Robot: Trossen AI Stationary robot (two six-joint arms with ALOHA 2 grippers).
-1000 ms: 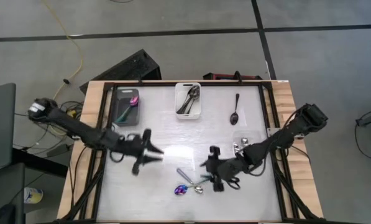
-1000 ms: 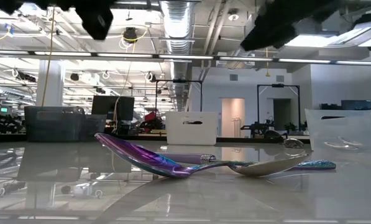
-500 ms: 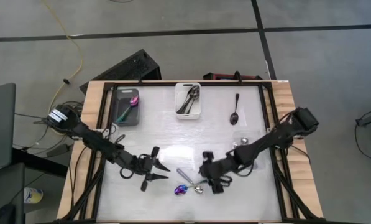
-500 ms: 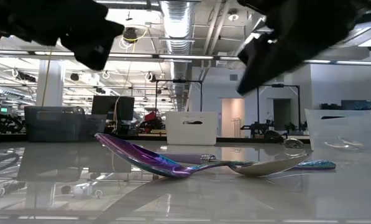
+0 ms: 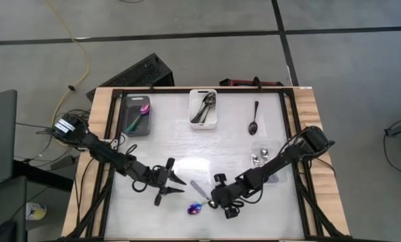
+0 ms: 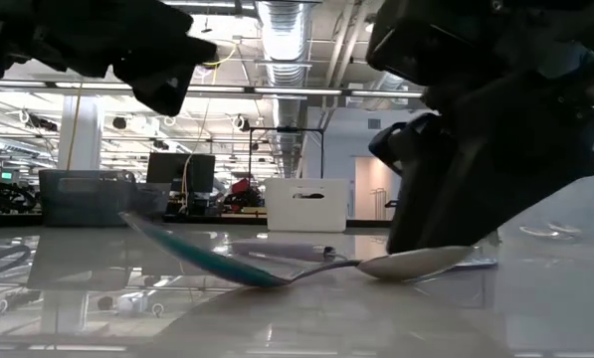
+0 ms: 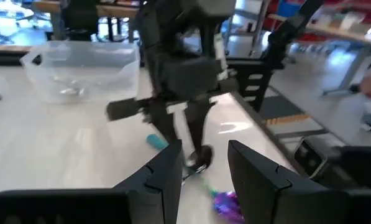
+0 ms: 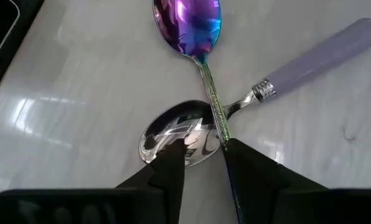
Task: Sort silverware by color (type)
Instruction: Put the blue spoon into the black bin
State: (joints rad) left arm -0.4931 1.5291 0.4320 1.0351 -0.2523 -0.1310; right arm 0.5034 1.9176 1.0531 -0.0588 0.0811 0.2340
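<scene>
Two spoons lie crossed near the table's near edge. The iridescent purple spoon (image 8: pixel 189 25) (image 5: pixel 195 209) rests its thin handle (image 8: pixel 214 109) over the bowl of a silver spoon (image 8: pixel 176 138) (image 6: pixel 416 265), which has a lilac handle (image 8: pixel 322 59). My right gripper (image 8: pixel 204 163) (image 5: pixel 220 199) is open and low over that crossing. One finger stands on each side of the iridescent handle. My left gripper (image 5: pixel 174 180) (image 7: pixel 204 171) is open and hovers left of the spoons, pointing at them. My right gripper comes down from above with its fingers (image 8: pixel 169 167) astride the iridescent spoon's handle, over the silver spoon's bowl. In the low view a finger (image 6: pixel 431 234) reaches down to that bowl. I cannot tell whether it touches either spoon.
A grey bin (image 5: pixel 136 114) with purple-teal spoons and a white bin (image 5: pixel 203 107) with dark spoons stand along the far edge. One black spoon (image 5: pixel 254 122) lies loose at the far right. The clear bin (image 5: pixel 264 158) (image 7: pixel 79 68) with silver spoons sits by the right arm.
My right gripper has moved left and toward the near edge, and has come down over the crossed spoons. My left gripper has swung toward the near edge and then held still. In the low view the iridescent spoon has tipped, its bowl now showing teal instead of purple.
</scene>
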